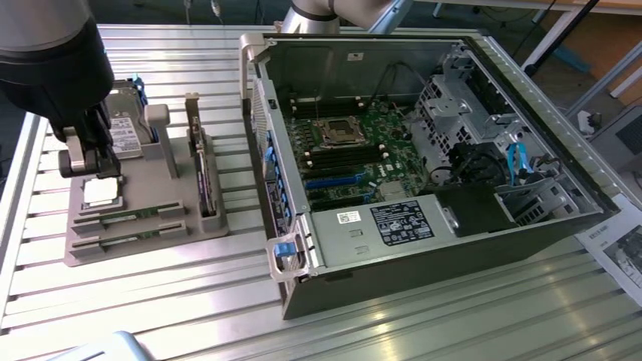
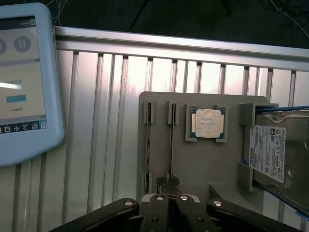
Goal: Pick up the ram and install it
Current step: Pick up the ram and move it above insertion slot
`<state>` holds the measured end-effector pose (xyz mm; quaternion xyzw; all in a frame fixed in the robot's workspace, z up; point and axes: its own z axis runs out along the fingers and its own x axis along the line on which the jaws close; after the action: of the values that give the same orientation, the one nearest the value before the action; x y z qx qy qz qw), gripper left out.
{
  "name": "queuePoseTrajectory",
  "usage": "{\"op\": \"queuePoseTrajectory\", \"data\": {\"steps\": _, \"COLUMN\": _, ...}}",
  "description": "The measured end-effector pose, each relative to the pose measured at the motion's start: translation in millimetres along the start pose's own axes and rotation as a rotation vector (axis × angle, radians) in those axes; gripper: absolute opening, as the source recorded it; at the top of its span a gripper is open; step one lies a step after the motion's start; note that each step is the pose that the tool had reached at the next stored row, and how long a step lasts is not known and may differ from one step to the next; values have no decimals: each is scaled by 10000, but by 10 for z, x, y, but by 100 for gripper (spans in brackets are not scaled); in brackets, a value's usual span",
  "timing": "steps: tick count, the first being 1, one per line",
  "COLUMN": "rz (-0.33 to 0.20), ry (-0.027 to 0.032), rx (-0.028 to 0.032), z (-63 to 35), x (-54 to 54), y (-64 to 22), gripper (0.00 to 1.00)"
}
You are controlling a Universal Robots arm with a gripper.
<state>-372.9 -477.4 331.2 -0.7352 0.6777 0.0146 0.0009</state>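
Two green ram sticks stand on edge in slots of a grey holder (image 1: 150, 192). One ram (image 2: 171, 140) is beside the silver processor chip (image 2: 208, 123), and the other ram (image 2: 148, 145) lies parallel to it, farther from the chip. In the exterior view they are the ram (image 1: 131, 215) and the ram (image 1: 128, 236). My gripper (image 2: 167, 181) is shut with nothing in it, its fingertips above one end of the ram nearest the chip. In the exterior view the gripper (image 1: 92, 170) hangs over the holder, near the chip (image 1: 101, 193).
The holder also carries a hard drive (image 1: 125, 129) and a dark expansion card (image 1: 206, 177). An open computer case (image 1: 422, 143) lies at the exterior view's right, its motherboard memory slots (image 1: 346, 159) exposed. A tablet (image 2: 24, 82) lies on the slatted metal table (image 1: 180, 301).
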Motion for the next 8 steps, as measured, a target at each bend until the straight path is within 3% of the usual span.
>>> {"op": "queuePoseTrajectory", "data": {"steps": 6, "rz": 0, "ry": -1, "rx": 1, "z": 1, "x": 0, "y": 0, "gripper": 10}}
{"op": "queuePoseTrajectory", "data": {"steps": 8, "rz": 0, "ry": -1, "rx": 2, "z": 1, "x": 0, "y": 0, "gripper": 17}}
